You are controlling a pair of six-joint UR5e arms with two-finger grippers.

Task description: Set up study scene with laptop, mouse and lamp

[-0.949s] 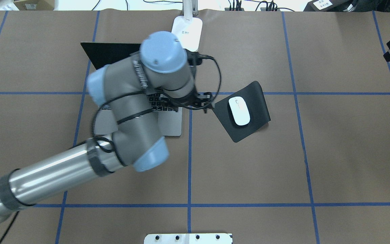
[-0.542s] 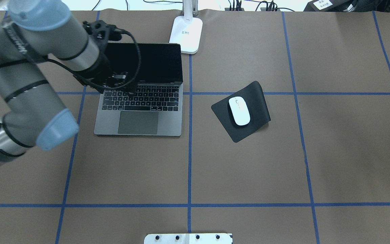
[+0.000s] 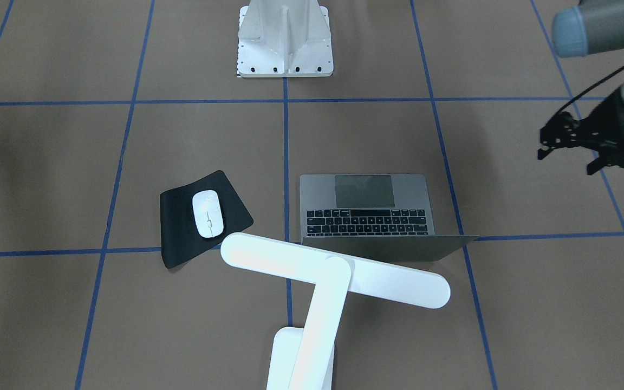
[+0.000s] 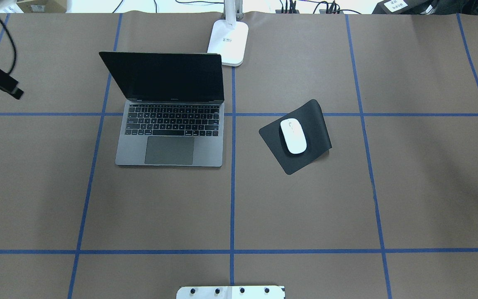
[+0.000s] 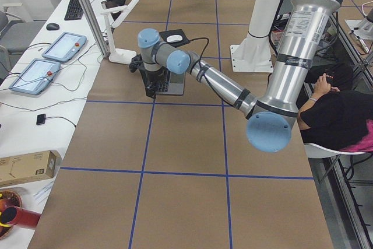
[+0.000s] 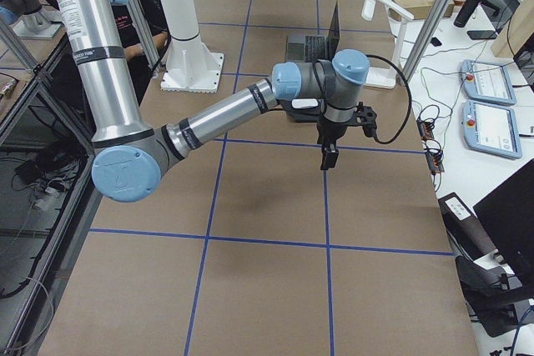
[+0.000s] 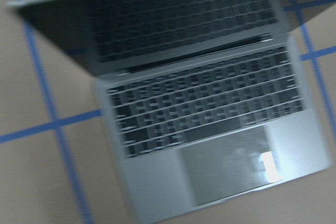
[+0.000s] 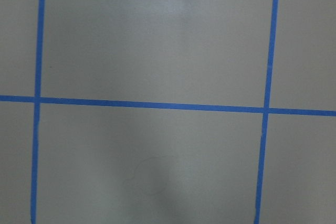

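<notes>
Three things are laid out: the laptop (image 4: 168, 143) open, the lamp (image 4: 228, 41) at its 1 o'clock, the mouse (image 4: 293, 136) on a black pad (image 4: 298, 164) at 3 o'clock. The left gripper (image 3: 572, 142) hangs well out at 9 o'clock and the right gripper (image 6: 329, 156) over the table (image 4: 305, 216); both are open.

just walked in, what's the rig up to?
The study scene looks laid out. The laptop sits open on the table, the mouse rests on a black mouse pad to its right, and the lamp stands behind the laptop's screen. The left claw hangs open and empty off to the laptop's left, touching nothing. The right claw points down over the table, away from these things; it's open too.
</notes>
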